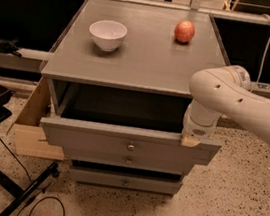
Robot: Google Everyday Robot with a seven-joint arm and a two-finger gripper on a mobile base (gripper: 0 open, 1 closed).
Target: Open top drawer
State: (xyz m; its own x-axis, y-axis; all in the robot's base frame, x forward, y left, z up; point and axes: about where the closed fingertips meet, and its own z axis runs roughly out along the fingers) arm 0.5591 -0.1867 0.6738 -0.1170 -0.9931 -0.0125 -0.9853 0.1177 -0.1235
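One gripper (190, 140) was all I had to work with, and it sat low at the right end of the top drawer (95, 137), its tan tip touching the upper edge of the drawer front. The rounded white wrist above hid most of it, so I could not tell whether it was wide, narrow or holding anything. My white arm (247, 104) reached in from the right edge of the view.

The top drawer stood out from the grey cabinet, with a dark opening between its front and the cabinet top (141, 63). A small round knob (131, 146) sat at the centre of its front. Beneath it were the middle drawer (97, 156) and the bottom drawer (94, 177), both with shorter fronts set further back.

On the cabinet top a white bowl (107, 34) stood toward the left and a red apple (185, 31) toward the right rear, well apart. An open cardboard box stood beside the cabinet's left side on the speckled floor (231, 210).
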